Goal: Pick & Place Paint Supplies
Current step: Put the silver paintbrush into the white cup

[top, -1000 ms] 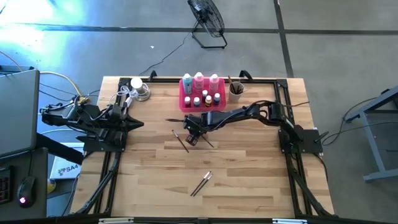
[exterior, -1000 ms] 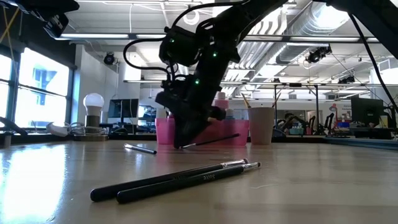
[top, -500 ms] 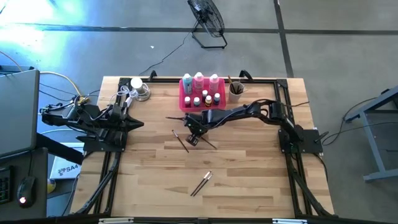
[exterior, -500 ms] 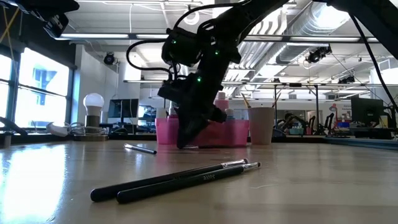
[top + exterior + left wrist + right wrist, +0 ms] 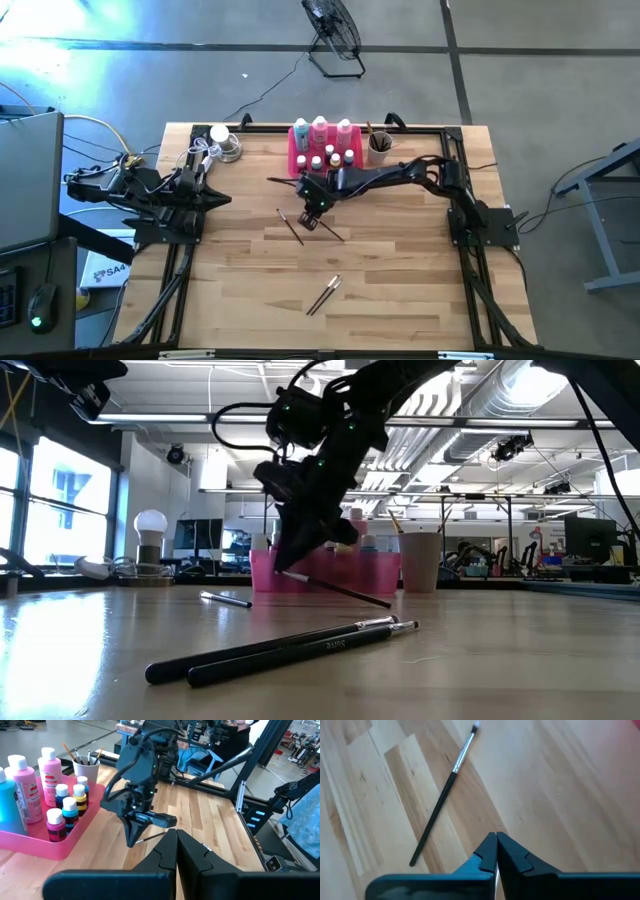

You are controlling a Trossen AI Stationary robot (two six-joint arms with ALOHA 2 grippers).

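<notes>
My right gripper [image 5: 312, 209] hangs over the table's middle, just in front of the pink tray [image 5: 322, 172], and is shut on a thin dark paintbrush [image 5: 340, 590]. White-capped pink and teal bottles [image 5: 320, 130] and tiny bottles [image 5: 332, 158] stand in the tray. A loose brush [image 5: 290, 226] lies flat to the gripper's left. Two more [image 5: 323, 295] lie together toward the near edge. My left gripper [image 5: 222, 198] waits shut at the table's left side, holding nothing. My right gripper pinches the paintbrush near one end [image 5: 292, 574] between its two fingers. The fingers slant down from the table's right and far side. The brush tilts, its held end raised and its free end [image 5: 386, 604] low; whether that end touches the table cannot be told.
A pale cup [image 5: 379, 148] with brushes stands right of the tray. At the far left corner are a bulb-shaped lamp and cables [image 5: 218, 143]. Bare wood [image 5: 400, 270] lies between the loose brushes and the near right edge.
My right gripper has risen and drawn a little toward the tray, tipping as it went. The brush's held end has come up off the table, and its free end, raised a second ago, now points down.
</notes>
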